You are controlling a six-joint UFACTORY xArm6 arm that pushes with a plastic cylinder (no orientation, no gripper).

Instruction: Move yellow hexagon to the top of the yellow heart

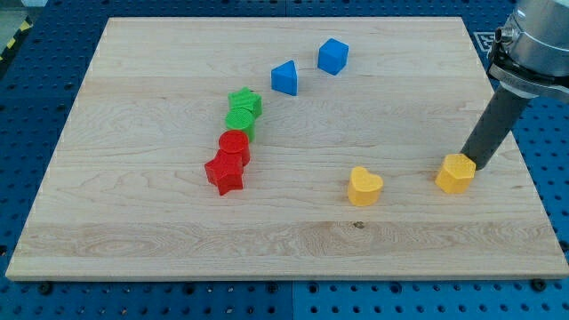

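The yellow hexagon (455, 173) lies on the wooden board at the view's right. The yellow heart (364, 187) lies to its left, about a hundred pixels away and slightly lower. My tip (471, 164) touches the board right against the hexagon's upper right side. The dark rod rises from there toward the view's top right corner.
A red star (225, 172), a red cylinder (235, 145), a green cylinder (239, 123) and a green star (245, 102) form a chain left of centre. A blue triangular block (284, 78) and a blue cube (332, 56) lie near the top. The board's right edge (516, 169) is close to the hexagon.
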